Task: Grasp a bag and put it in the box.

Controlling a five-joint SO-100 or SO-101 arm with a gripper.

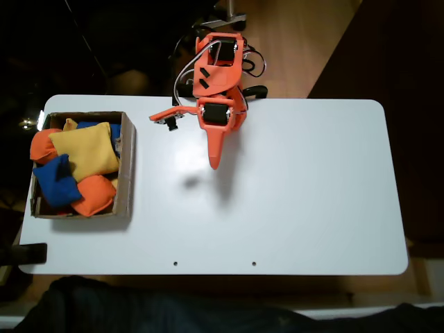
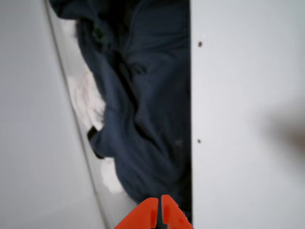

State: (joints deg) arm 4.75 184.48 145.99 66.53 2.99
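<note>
overhead, pincer hangs above the bare white surface, tips drawn together to one point, nothing between them. wrist view agrees: the two orange tips meet with only a hairline seam, clenched on nothing, over the surface edge with dark blue cloth beyond it. arm rises from the far edge of the surface, orange, cables looped at its base. a faint shadow lies on the surface just below and left of the tips in the fixed view.

box, brown cardboard, sits at the left end of the surface, well apart from the pincer. inside it:
- blue bag, lower left part, lying on the others
- yellow bag on top, middle, tilted
- orange bag at the lower right, touching the blue one
- another orange one at the upper left wall
- a sliver of a second blue one along the far wall, mostly covered by the yellow.

two small dark holes mark the near edge of the surface.
</note>
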